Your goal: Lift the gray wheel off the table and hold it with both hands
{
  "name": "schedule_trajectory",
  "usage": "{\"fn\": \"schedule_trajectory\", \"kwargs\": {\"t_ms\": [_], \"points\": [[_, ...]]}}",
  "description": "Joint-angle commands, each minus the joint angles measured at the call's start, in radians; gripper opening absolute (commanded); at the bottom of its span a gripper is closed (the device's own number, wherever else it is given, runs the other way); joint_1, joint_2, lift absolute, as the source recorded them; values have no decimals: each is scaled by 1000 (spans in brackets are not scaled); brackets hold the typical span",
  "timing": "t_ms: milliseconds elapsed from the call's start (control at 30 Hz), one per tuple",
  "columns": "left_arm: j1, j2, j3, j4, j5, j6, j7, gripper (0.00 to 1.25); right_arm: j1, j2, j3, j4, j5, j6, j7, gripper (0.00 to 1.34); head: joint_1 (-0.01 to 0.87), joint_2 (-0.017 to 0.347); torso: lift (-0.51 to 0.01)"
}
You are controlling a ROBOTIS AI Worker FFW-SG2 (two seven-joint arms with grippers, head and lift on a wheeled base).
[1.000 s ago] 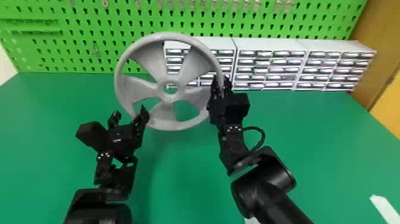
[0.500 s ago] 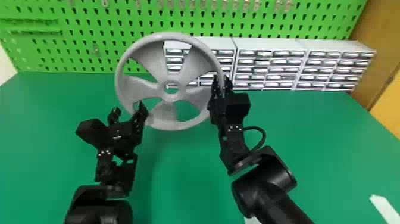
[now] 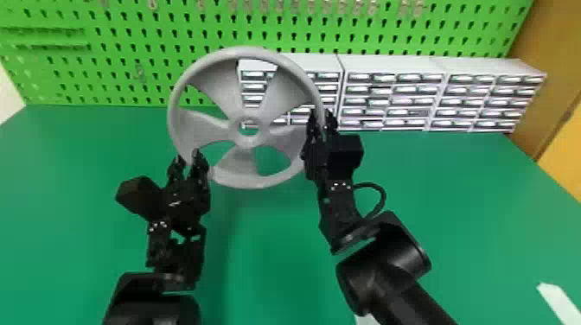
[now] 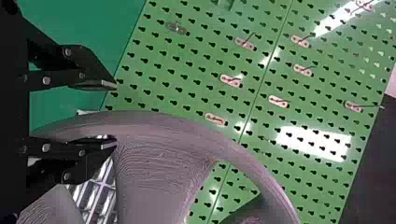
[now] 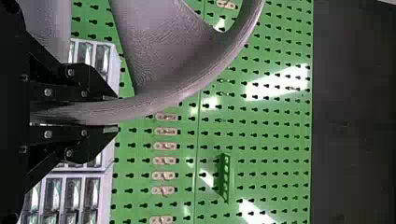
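The gray wheel [image 3: 248, 140] is held up, facing the head camera, and its right rim sits in my right gripper [image 3: 322, 121]. In the right wrist view, the fingers of my right gripper [image 5: 116, 113] press on both sides of the wheel's rim [image 5: 187, 91]. At the lower left of the wheel is my left gripper [image 3: 188, 159], its two fingers on either side of the rim. The left wrist view has the left gripper [image 4: 116, 114] open around the rim of the wheel [image 4: 163, 126], with a gap towards one finger.
Behind the wheel, white drawer cabinets [image 3: 389, 65] line the back of the green table [image 3: 454, 207]. A green pegboard [image 3: 129, 56] with small hooks rises behind them. A white strip [image 3: 560, 302] lies at the table's near right.
My left gripper's fingers have come somewhat closer together around the rim, and that gripper has shifted slightly. The wheel and my right arm have stayed in place.
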Motion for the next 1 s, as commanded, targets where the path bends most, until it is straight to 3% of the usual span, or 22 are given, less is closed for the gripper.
{"fn": "schedule_trajectory", "kwargs": {"t_ms": [0,200,967], "points": [[-7,-1,-39,0,-8,-20,55,380,1,0,0,0,0,-1,0,164,711,15,-98],[-14,-1,-79,-11,-20,-29,147,285,-1,0,2,0,0,-1,0,164,711,15,-98],[-4,1,-30,-49,-43,13,150,239,9,3,-6,6,-12,15,0,164,711,15,-98]]}}
